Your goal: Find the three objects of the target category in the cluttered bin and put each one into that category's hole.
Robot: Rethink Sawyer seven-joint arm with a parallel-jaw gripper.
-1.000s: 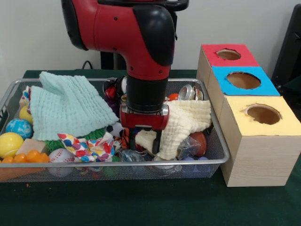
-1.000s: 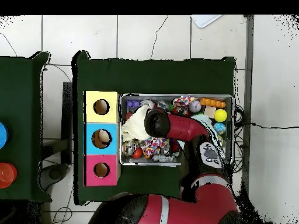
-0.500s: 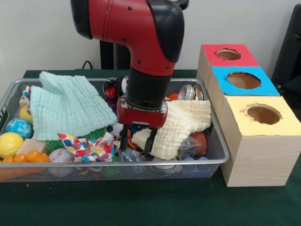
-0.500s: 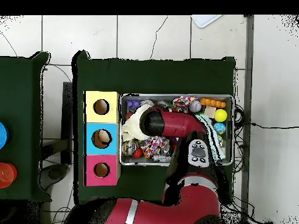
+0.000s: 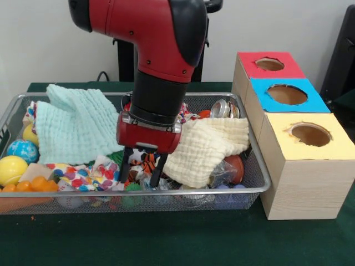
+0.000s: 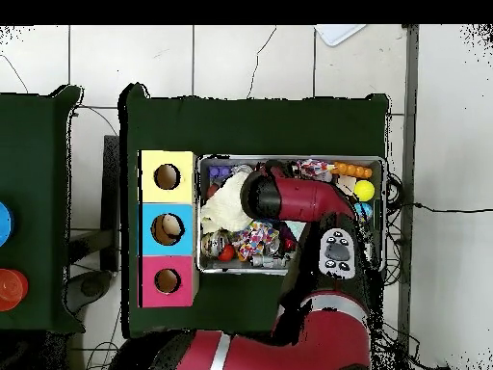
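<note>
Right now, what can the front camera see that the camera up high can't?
Only the front view shows the pincer, open, its tips down among the toys, and the mint cloth spread out. Only the overhead view shows the tiled floor and a second green table with round things on it. Both show the wire bin, the cream cloth and the box with red, blue and yellow holes.

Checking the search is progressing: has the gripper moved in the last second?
Yes. In the front view the gripper has shifted left, away from the yellow box and off the cream cloth, toward the bin's middle.
</note>
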